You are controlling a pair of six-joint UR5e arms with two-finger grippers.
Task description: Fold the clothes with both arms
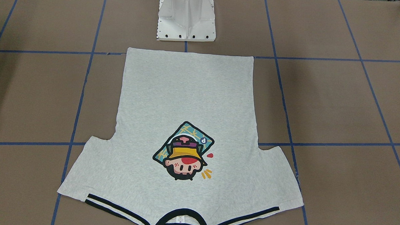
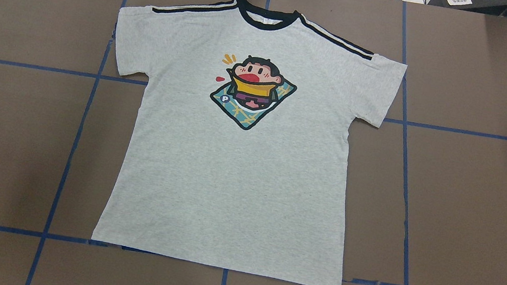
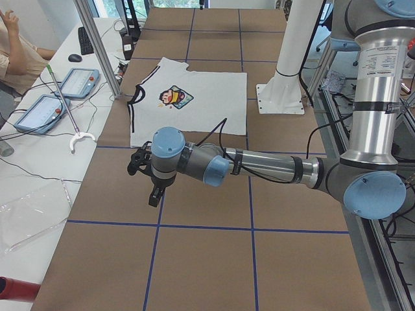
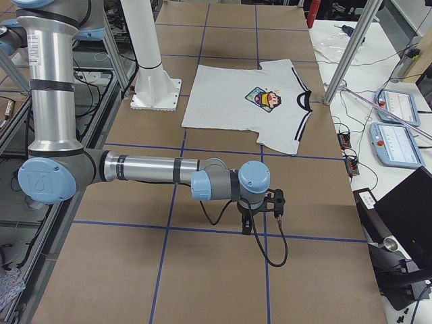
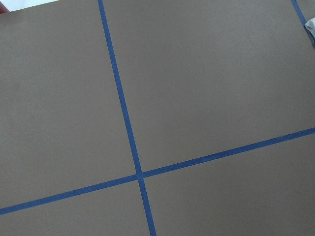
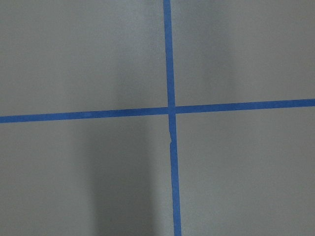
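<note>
The light grey T-shirt [image 2: 233, 179] lies flat and spread out on the brown table, print side up, with its black collar [image 2: 267, 18] at the far edge from the robot and its hem near the pedestal. It also shows in the front view as the T-shirt [image 1: 187, 98]. Neither arm touches it. The left arm reaches out low over bare table off the shirt's left side, and its gripper [image 3: 148, 181] shows only in the left side view. The right gripper [image 4: 263, 210] hangs likewise off the right side. I cannot tell whether either gripper is open or shut. Both wrist views show mostly table and blue tape.
The white pedestal [image 1: 186, 18] stands just behind the shirt's hem. Blue tape lines [image 2: 78, 136] cross the brown table. Side benches hold control tablets [image 3: 76, 83], a laptop [image 4: 405, 209] and cables. A person's arm [image 3: 16, 45] shows at the bench.
</note>
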